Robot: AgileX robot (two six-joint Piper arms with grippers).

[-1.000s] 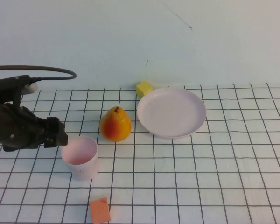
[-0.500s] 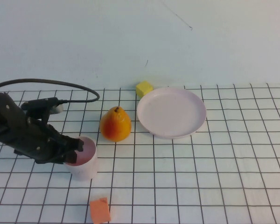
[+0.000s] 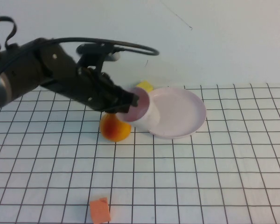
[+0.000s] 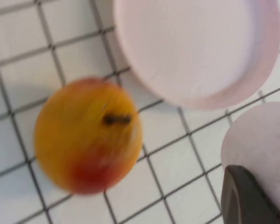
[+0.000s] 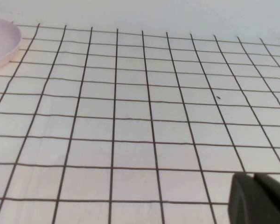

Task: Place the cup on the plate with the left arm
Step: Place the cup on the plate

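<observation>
From the high view, my left gripper [image 3: 130, 103] is clamped on the cup [image 3: 142, 112], which hangs tilted over the near-left rim of the plate [image 3: 177, 112], above the pear [image 3: 114, 130]. The cup looks light, stiff and slick, so I judge a rim pinch right. My left arm reaches in high from the left. At the left wrist, cup [image 4: 261, 149] sits beside the plate [image 4: 196, 46] edge. The right wrist shows bare grid; the right gripper is shut on nothing.
</observation>
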